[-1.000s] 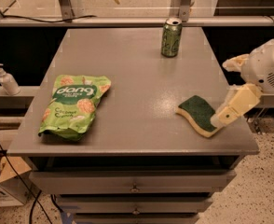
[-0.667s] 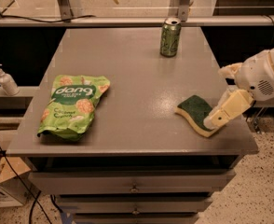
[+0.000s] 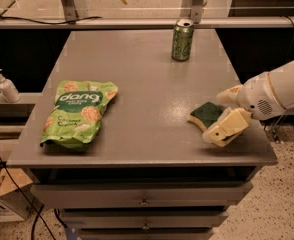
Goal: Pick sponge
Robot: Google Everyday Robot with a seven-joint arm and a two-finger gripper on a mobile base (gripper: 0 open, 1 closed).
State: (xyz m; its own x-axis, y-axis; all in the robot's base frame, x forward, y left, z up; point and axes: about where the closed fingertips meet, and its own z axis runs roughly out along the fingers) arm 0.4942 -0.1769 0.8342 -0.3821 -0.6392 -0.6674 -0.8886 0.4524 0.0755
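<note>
The sponge (image 3: 205, 114), dark green on top with pale yellow foam under it, lies flat near the right front corner of the grey table (image 3: 147, 84). My gripper (image 3: 217, 118) reaches in from the right on a white arm (image 3: 279, 89). It is open. One cream finger (image 3: 228, 127) lies over the sponge's front right part and hides it. The other finger (image 3: 229, 95) is just behind the sponge. The sponge rests on the table between them.
A green drink can (image 3: 182, 39) stands upright at the back of the table. A light-green snack bag (image 3: 79, 112) lies on the left side. A soap dispenser (image 3: 6, 85) stands on a lower shelf to the left. Drawers sit under the table top.
My gripper has moved left and slightly down toward the sponge, and its fingers now sit on either side of it. The sponge, can and bag have not moved.
</note>
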